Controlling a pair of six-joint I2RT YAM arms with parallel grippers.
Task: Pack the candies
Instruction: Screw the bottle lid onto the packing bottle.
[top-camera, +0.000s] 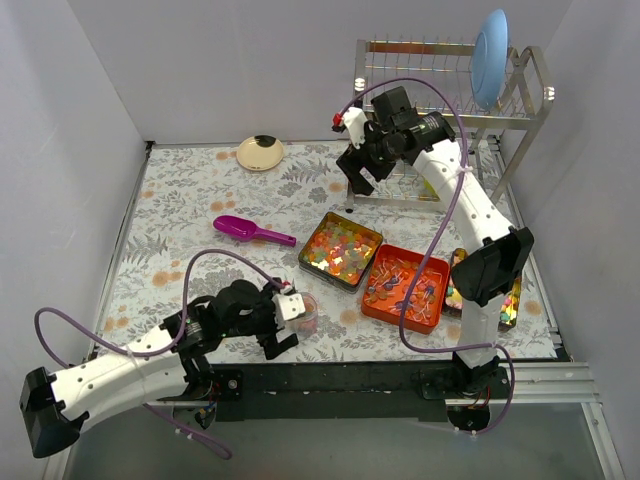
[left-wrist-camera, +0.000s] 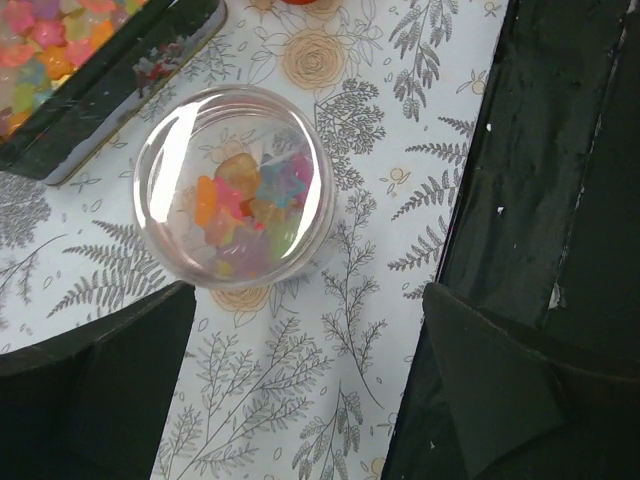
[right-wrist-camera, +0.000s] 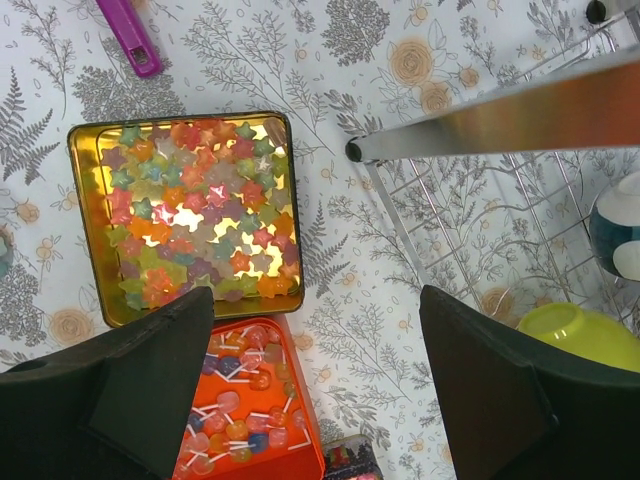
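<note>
No text, label, brand or number legible in any view. Gold tin (right-wrist-camera: 74, 230), orange tray (top-camera: 396, 321), clear cup (left-wrist-camera: 165, 140): nothing readable.

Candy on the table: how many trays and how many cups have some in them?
Trays: 3 (gold tin, orange tray, third tray, which is half hidden)
Cups: 1 (clear cup)
Total: 4
</note>
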